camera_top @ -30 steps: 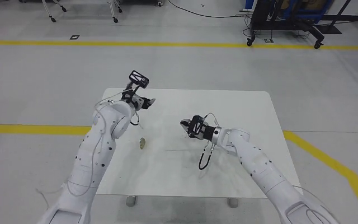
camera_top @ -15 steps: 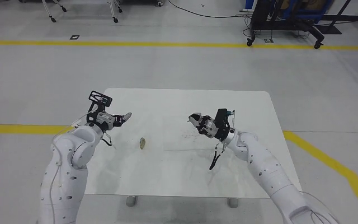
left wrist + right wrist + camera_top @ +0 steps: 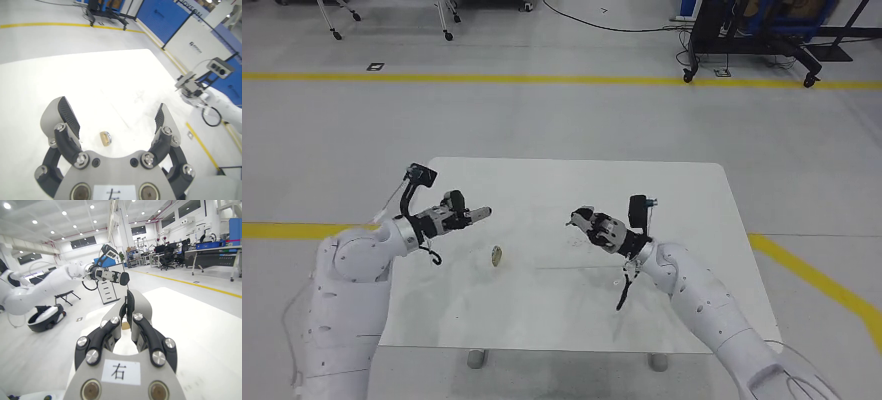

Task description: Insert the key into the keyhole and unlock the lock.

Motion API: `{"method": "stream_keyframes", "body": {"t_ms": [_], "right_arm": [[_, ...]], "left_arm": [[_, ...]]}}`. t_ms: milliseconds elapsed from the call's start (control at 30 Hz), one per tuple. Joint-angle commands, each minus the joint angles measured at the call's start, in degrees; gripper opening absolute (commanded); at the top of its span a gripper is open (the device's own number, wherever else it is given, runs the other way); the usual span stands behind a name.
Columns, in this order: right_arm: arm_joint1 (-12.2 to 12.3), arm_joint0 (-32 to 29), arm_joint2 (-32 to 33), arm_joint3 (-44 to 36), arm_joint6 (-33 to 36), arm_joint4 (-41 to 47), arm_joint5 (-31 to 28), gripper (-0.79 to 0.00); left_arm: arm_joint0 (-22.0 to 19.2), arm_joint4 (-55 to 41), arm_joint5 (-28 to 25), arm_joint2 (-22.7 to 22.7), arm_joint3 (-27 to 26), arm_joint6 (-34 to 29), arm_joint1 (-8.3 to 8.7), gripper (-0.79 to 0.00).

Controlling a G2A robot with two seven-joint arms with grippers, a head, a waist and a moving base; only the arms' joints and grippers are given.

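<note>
A small brass padlock [image 3: 496,256] lies on the white table [image 3: 672,190], left of the middle. My left gripper [image 3: 482,212] hovers just behind and left of it, open; the left wrist view has the padlock [image 3: 105,138] lying below and between the spread fingers of that gripper [image 3: 112,104]. My right gripper [image 3: 575,218] hangs over the table's middle, to the right of the padlock, its fingers [image 3: 130,298] pressed together on a thin key whose tip barely sticks out. Behind those fingers the padlock [image 3: 124,325] shows as a brown patch.
A black cable loop [image 3: 625,290] hangs under the right wrist. The table's right half and front are bare. Yellow floor lines run behind and beside the table, and a black wheeled frame [image 3: 752,40] stands far back right.
My left arm swung from the table's back edge out to the left, then brought its open gripper in toward the padlock. The right gripper rose and turned, still shut.
</note>
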Motion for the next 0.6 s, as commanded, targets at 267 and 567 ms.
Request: {"method": "stream_keyframes", "body": {"t_ms": [267, 567], "right_arm": [[-1.8, 4.3, -11.0, -0.7, 5.8, 22.8, 0.0, -0.785], [-1.1, 6.5, -16.3, -0.3, 11.8, 39.7, 0.0, -0.785]], "left_arm": [[-5.7, -31.2, 8.5, 11.0, 6.9, -17.1, 0.74, 0.0], [-7.5, -33.0, 0.5, 18.7, 6.3, -9.1, 2.07, -0.083]]}}
